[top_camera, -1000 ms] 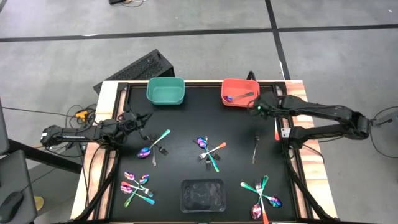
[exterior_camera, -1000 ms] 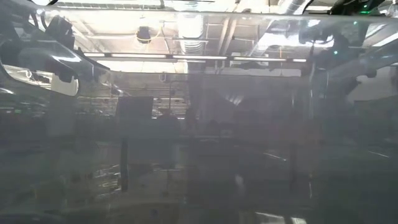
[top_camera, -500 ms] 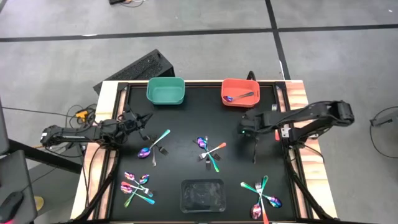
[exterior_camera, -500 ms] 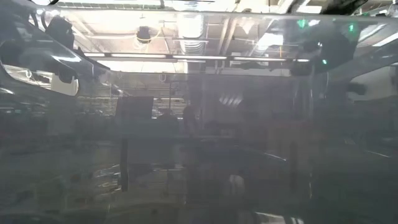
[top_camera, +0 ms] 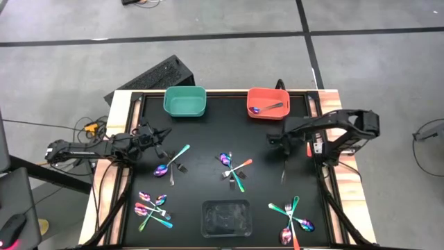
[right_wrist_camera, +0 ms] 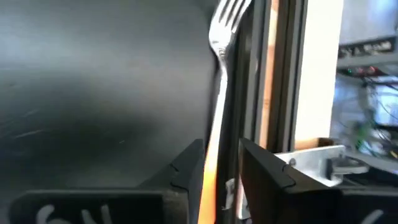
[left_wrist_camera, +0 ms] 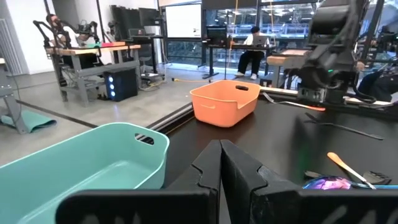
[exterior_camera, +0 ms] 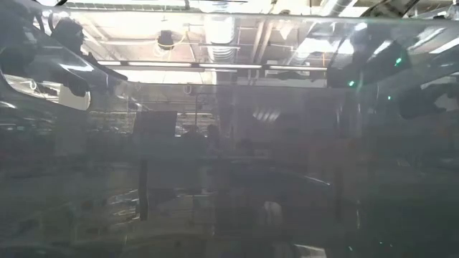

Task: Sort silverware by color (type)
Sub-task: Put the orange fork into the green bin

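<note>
The silverware lies in loose heaps on the black table: at the left [top_camera: 171, 163], in the middle [top_camera: 234, 169], near left [top_camera: 152, 208] and near right [top_camera: 293, 217]. One fork [top_camera: 284, 168] with an orange handle lies alone on the right. My right gripper [top_camera: 277, 144] hangs tipped down over its near end, open, a finger on each side of the handle [right_wrist_camera: 211, 134]. My left gripper [top_camera: 157, 135] waits at the table's left side, shut and level [left_wrist_camera: 221, 163]. A spoon and a fork lie in the orange-red bin [top_camera: 268, 103]. My right gripper has the fork's orange handle [right_wrist_camera: 206, 163] between its two open fingers, which come slanting down from above and lie along the fork. One finger [right_wrist_camera: 186, 167] stands right against the handle; I cannot tell whether it touches. The fork lies flat on the table.
A teal bin [top_camera: 185, 101] stands at the far edge beside the orange-red one. A clear plastic tray [top_camera: 225, 217] sits at the near middle. The table's raised right rail [right_wrist_camera: 273, 74] runs close beside the lone fork.
My right gripper has left the side of the orange-red bin and come toward the near edge and down, tipping its fingers downward, until it hangs over the lone fork. The fork has stayed where it lay.
</note>
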Controlling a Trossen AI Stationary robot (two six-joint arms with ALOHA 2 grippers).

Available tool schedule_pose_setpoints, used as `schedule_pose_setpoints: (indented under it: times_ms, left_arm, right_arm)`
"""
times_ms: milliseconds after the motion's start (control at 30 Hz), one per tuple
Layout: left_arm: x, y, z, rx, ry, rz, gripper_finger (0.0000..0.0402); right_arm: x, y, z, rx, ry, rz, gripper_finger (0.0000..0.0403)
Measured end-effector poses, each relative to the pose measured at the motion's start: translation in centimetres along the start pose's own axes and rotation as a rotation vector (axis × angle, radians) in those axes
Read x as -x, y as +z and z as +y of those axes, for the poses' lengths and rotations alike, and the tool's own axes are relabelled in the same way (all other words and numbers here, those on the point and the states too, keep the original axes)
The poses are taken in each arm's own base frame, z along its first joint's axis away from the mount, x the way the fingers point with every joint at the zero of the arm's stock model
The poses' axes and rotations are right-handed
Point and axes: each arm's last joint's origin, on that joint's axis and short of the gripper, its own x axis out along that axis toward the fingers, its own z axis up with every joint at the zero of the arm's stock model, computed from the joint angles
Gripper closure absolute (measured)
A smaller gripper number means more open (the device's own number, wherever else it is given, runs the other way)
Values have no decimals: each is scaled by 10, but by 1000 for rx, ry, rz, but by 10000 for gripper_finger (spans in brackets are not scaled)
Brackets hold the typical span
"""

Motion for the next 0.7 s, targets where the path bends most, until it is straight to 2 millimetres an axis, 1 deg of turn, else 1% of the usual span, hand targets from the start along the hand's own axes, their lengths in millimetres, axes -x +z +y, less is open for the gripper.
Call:
schedule_pose_setpoints:
  times_ms: [133, 267, 367, 500, 600, 700]
  left_arm:
    - [0, 0, 0, 2, -9, 1, 401]
    - [0, 0, -1, 18, -38, 3, 401]
    - [0, 0, -2, 25, -53, 5, 401]
    - [0, 0, -2, 25, -65, 6, 401]
    - [0, 0, -2, 25, -65, 6, 401]
    - [0, 0, -2, 26, -65, 5, 401]
  right_arm:
    - [-14, 16, 2, 5, -36, 48, 300]
    - [-31, 29, 4, 29, 5, 86, 306]
    - [-51, 31, 0, 28, 43, 142, 309]
    - [-70, 29, -11, -8, 14, 194, 313]
    - [-73, 28, -15, -13, 4, 204, 313]
    - [-67, 27, -16, -7, 31, 182, 313]
